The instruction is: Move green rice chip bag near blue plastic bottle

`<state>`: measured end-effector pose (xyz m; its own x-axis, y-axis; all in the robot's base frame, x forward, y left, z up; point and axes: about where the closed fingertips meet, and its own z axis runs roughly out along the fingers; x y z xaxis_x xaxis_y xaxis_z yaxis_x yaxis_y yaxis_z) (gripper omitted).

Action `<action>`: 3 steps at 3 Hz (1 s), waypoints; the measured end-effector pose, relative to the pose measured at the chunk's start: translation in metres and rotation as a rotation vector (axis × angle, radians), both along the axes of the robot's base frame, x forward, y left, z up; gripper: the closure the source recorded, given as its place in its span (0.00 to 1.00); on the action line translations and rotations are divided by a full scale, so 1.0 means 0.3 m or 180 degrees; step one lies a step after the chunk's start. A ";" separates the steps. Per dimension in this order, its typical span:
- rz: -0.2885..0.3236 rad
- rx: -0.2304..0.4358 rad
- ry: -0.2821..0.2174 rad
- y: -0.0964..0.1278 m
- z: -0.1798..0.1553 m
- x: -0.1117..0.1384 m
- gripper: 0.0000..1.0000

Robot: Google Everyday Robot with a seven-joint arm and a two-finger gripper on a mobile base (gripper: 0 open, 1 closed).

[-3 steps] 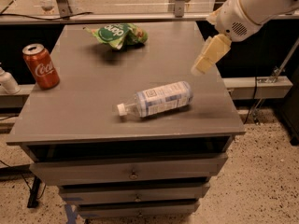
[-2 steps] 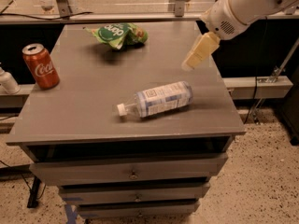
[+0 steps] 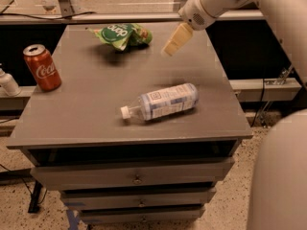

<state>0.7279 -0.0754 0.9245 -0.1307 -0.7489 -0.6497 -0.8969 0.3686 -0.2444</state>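
The green rice chip bag (image 3: 122,34) lies crumpled at the far middle of the grey table top (image 3: 96,99), its white lettering facing up. The blue plastic bottle (image 3: 163,102) lies on its side near the table's front centre, white cap pointing left. My gripper (image 3: 175,40) hangs above the far right part of the table, to the right of the bag and apart from it, well behind the bottle. Its pale fingers point down and to the left and hold nothing.
A red Coca-Cola can (image 3: 42,67) stands upright at the table's left edge. The table is a drawer cabinet with drawers (image 3: 136,176) below. A white object (image 3: 8,83) sits left of the table. A rail (image 3: 96,18) runs behind it.
My gripper has moved left and toward the far side of the table, closer to the green bag. The bag, bottle and can have not moved.
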 end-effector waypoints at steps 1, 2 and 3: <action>0.0151 0.0144 0.0022 0.130 -0.026 0.102 0.00; 0.0302 0.0484 0.0005 0.249 -0.056 0.170 0.00; 0.0340 0.0782 -0.0133 0.331 -0.086 0.227 0.00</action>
